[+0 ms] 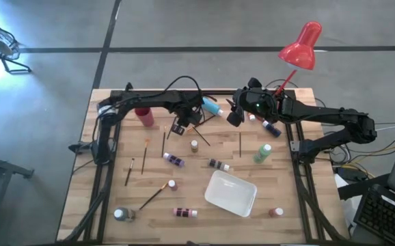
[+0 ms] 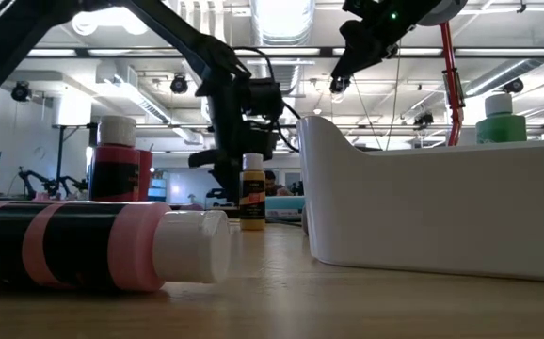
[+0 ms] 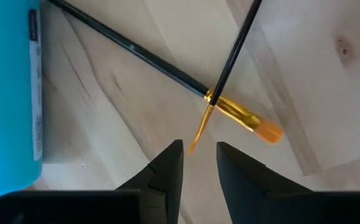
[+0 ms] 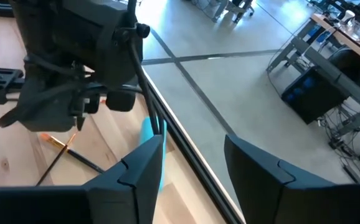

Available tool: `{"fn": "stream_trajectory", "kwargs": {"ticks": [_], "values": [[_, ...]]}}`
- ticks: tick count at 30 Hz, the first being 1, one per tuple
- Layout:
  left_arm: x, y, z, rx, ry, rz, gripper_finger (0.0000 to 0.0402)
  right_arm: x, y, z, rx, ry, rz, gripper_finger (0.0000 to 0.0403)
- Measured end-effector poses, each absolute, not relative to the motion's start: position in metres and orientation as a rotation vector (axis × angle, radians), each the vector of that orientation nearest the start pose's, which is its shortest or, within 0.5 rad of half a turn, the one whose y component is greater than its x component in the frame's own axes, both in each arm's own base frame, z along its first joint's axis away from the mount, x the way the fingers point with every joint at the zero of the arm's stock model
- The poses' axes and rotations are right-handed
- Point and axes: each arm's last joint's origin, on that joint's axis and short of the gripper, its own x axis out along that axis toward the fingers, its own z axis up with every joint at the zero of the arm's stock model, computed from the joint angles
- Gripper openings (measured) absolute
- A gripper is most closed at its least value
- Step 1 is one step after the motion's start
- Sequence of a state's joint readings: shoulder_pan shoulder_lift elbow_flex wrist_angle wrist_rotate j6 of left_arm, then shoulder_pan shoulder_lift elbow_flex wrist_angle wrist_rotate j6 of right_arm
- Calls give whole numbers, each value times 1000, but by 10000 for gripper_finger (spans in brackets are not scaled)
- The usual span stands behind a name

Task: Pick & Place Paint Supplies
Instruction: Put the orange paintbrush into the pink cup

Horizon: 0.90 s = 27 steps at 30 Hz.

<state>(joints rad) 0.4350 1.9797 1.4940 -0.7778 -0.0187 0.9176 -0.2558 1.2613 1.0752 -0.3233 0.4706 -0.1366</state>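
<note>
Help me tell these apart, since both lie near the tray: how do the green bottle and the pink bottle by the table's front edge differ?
The green bottle stands upright, white cap on top; the pink bottle lies on its side, cap pointing sideways. The green one is a plain light green; the pink one carries dark label bands. The green one sits beyond the tray on its right; the pink one lies left of it, nearer the front edge. Both have white caps.

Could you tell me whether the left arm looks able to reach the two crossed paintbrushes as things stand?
Probably yes: the left gripper hangs right over the crossed paintbrushes, jaws slightly parted, with bare wood between. The teal bottle lies off to one side.
</note>
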Motion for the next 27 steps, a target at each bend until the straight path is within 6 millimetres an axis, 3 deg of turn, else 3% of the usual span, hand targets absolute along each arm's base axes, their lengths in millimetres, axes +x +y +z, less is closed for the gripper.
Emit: {"fn": "stream_trajectory", "kwargs": {"ticks": [13, 27], "values": [[365, 165, 190, 540, 1291, -211, 103, 260, -82, 322, -183, 576, -673, 197], [368, 165, 177, 543, 1306, -234, 103, 260, -82, 322, -182, 576, -674, 169]]}}
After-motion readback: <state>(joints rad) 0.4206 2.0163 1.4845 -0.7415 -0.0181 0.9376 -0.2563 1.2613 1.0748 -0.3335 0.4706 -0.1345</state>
